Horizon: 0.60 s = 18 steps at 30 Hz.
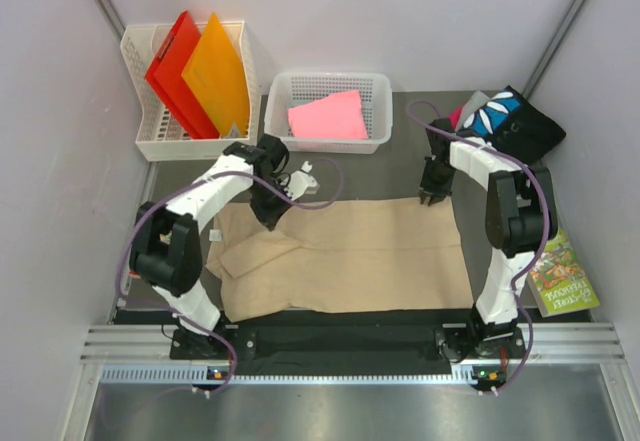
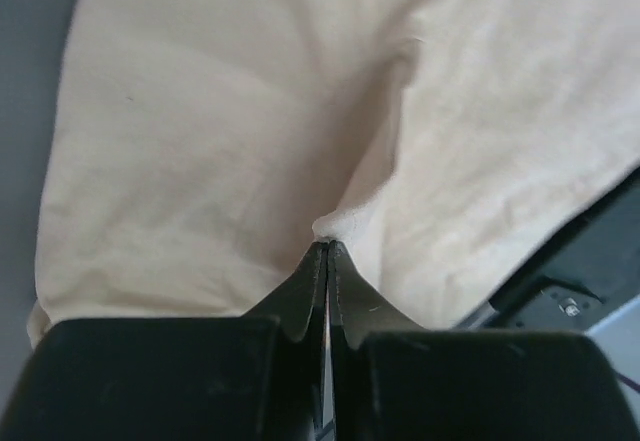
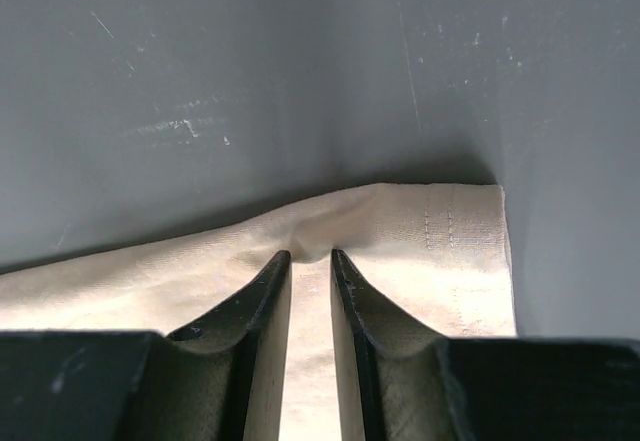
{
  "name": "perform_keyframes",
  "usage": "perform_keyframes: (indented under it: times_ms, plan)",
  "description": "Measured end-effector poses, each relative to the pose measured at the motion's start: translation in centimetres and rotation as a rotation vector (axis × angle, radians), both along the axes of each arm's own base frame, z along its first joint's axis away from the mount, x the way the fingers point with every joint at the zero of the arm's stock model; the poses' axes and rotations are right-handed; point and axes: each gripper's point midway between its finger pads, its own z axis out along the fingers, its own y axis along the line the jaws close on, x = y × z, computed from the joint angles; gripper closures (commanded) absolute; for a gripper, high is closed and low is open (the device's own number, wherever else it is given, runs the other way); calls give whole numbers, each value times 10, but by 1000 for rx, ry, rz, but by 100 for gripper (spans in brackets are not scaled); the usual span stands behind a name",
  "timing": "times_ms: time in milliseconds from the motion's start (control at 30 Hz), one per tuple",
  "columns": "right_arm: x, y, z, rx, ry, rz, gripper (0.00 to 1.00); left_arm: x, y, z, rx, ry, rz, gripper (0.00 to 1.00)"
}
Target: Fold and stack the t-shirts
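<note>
The tan t-shirt (image 1: 350,256) lies spread across the dark table, its left part folded and rumpled. My left gripper (image 1: 272,219) stands over its far left part, and its jaws are shut on a small pinch of tan cloth (image 2: 328,246). My right gripper (image 1: 432,199) is at the shirt's far right corner. Its jaws (image 3: 310,253) are narrow and pinch a pucker of the hemmed edge (image 3: 440,231). A pink t-shirt (image 1: 328,116) lies folded in the middle basket. The black t-shirt with blue-and-white print (image 1: 510,116) lies at the back right on grey (image 1: 473,101) and magenta (image 1: 457,116) cloth.
A white mesh basket (image 1: 140,81) at the back left holds a red folder (image 1: 175,66) and an orange folder (image 1: 218,71). A second white basket (image 1: 380,111) holds the pink shirt. A green booklet (image 1: 565,271) lies at the right edge. Walls enclose the table.
</note>
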Motion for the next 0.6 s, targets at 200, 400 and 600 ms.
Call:
perform_keyframes:
  times_ms: [200, 400, 600]
  plan:
    - [0, 0, 0, 0, -1, 0, 78, -47, -6, 30, -29, 78, -95, 92]
    - [0, 0, 0, 0, -1, 0, 78, -88, -20, 23, -34, 214, -200, 86]
    - [-1, 0, -1, -1, 4, 0, 78, -123, -39, 9, -33, 354, -275, 84]
